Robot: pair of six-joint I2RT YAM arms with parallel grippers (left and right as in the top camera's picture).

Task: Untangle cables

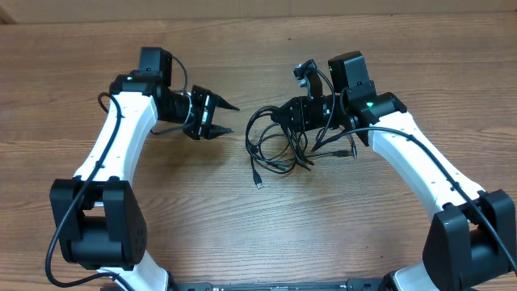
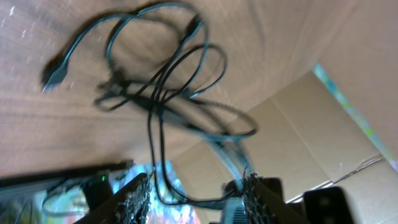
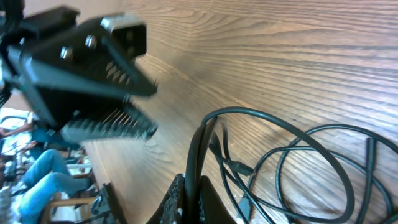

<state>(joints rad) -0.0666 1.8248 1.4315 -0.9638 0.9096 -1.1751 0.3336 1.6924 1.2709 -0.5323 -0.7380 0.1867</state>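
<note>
The cables [image 1: 279,149] lie as a tangle of thin black loops at mid-table, with one silver-tipped plug [image 1: 258,185] trailing toward the front. My right gripper [image 1: 279,120] is at the bundle's top edge. In the right wrist view it [image 3: 191,186] is shut on two black strands that rise between its fingers, and the other loops [image 3: 298,162] spread on the wood to the right. My left gripper [image 1: 232,120] stands open just left of the bundle, not touching it. The left wrist view has the tangle [image 2: 161,93] ahead of the open fingers [image 2: 134,199].
The table is bare brown wood [image 1: 339,218] around the bundle. My left gripper [image 3: 152,111] shows in the right wrist view, jaws apart and facing the cables. Another plug end [image 1: 353,151] lies beside the right arm's white link [image 1: 420,170].
</note>
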